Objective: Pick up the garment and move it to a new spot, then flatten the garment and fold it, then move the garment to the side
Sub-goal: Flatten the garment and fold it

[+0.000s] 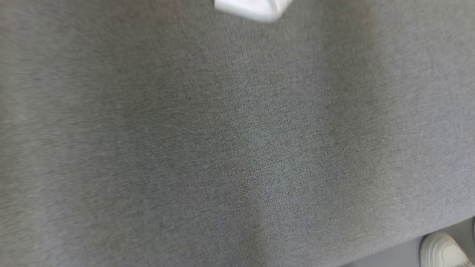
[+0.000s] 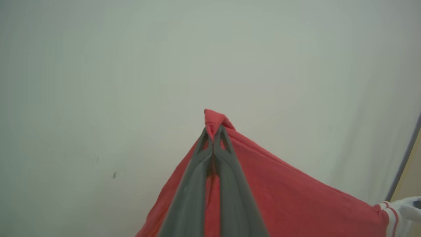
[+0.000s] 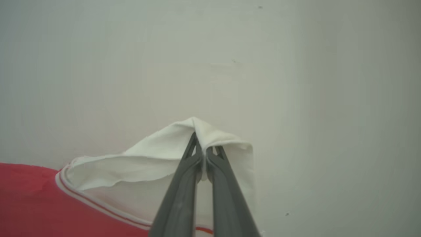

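Where the garment is: red soft-cloth garment with a white section and red-striped trim (image 2: 296, 197), held up between the two grippers, plain pale backdrop (image 2: 131, 65) behind it in both wrist views.
Left gripper (image 2: 213, 130): jaws clenched on a bunched red corner of the garment; a small nub of red cloth pokes out past the tips.
Right gripper (image 3: 202, 149): jaws clenched on a fold of the white section (image 3: 148, 154); white cloth drapes over and around the tips.
Garment, left wrist view: red cloth slopes from the tips down to the lower right and ends at a white edge with thin red stripes (image 2: 391, 214).
Garment, right wrist view: white part sags leftward from the tips to a striped seam, red body beyond it at lower left.
Grey woven-fabric surface (image 1: 222, 148): blurred in the head view, edge running across the lower right corner; cannot tell if it's a desk or a bed.
White blurred shape (image 1: 248, 9): at the top edge of the head view, on or over the grey surface; cannot tell what it is.
White rounded shoe toe (image 1: 441, 252): lower right corner, on the darker grey floor (image 1: 389, 257) past the surface's edge.
Thin dark pole (image 2: 404, 154): slanting along the right edge of the left wrist view, tan area beside it.
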Controlling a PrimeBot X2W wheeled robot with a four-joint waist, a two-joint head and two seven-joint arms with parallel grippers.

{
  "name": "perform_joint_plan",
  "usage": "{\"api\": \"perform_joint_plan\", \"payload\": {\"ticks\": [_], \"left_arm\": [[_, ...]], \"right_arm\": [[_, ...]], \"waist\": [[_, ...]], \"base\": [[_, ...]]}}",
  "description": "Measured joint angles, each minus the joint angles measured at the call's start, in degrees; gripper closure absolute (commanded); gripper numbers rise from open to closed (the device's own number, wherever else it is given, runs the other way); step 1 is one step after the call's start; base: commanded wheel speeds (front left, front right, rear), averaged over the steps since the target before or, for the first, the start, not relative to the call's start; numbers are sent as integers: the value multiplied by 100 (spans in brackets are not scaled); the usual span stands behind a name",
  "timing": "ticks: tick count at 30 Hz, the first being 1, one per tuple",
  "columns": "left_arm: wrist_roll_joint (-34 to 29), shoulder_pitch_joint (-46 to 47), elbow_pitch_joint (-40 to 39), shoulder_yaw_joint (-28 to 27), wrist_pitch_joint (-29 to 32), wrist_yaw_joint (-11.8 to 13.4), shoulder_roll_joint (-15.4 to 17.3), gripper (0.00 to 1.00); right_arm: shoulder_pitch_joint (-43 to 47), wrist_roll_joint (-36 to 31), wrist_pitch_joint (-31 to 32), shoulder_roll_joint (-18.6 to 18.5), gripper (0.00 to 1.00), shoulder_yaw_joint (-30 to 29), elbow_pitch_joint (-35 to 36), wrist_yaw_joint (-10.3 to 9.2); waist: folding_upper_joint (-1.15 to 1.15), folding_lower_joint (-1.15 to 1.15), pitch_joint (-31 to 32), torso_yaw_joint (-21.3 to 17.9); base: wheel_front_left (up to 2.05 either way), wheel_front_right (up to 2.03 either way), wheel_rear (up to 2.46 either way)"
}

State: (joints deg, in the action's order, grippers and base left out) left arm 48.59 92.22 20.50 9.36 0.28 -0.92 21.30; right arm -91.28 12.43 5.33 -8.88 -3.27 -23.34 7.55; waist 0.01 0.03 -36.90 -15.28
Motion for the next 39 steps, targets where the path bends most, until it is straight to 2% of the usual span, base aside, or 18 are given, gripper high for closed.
{"api": "perform_joint_plan", "payload": {"ticks": [6, 9, 16, 21, 22, 25, 30, 33, 36, 39], "left_arm": [[-175, 736, 165, -62, -481, -164, 18, 100], [-170, 1091, 318, -80, -753, -322, -25, 100], [-220, 881, 565, 180, -1039, -561, 20, 100], [-129, 357, 565, 330, -1176, -615, 48, 100], [-5, 114, 495, 434, -1179, -622, 102, 100], [98, -136, 400, 519, -1206, -624, 163, 100], [563, -944, 4, 794, -1122, -658, 400, 100], [877, -1597, -171, 857, -1104, -657, 639, 100], [1113, -2290, -367, 916, -1129, -657, 788, 100], [1257, -2996, -601, 1018, -1167, -657, 890, 100]], "right_arm": [[-1116, -550, -1047, 167, 100, -798, -245, 0], [-1764, -798, -1533, 198, 100, -927, -431, 0], [-1768, -816, -1753, 51, 100, -510, -902, 0], [-1344, -458, -1848, -59, 100, -93, -1040, 0], [-1081, -229, -1869, -134, 100, 166, -987, 0], [-793, 11, -1891, -213, 100, 374, -859, 0], [297, 924, -1249, -355, 100, 966, -452, 0], [1182, 1469, -694, -413, 100, 1189, 99, 0], [2152, 1947, -94, -449, 100, 1204, 806, 0], [3145, 2158, 568, -485, 100, 1012, 1535, 0]], "waist": [[0, 0, -539, -188], [0, -2, -748, -272], [-1, -2, -987, -260], [0, -2, -1043, -171], [0, -2, -1016, -128], [-1, -2, -949, -96], [-1, -3, -660, -27], [-1, -3, -419, 13], [-1, -3, -137, 58], [-1, -4, 172, 110]], "base": [[0, 0, 0], [0, 0, 0], [0, 0, 0], [0, 0, 0], [0, 0, 0], [0, 0, 0], [0, 0, 0], [0, 0, 0], [0, 0, 0], [0, 0, 0]]}}
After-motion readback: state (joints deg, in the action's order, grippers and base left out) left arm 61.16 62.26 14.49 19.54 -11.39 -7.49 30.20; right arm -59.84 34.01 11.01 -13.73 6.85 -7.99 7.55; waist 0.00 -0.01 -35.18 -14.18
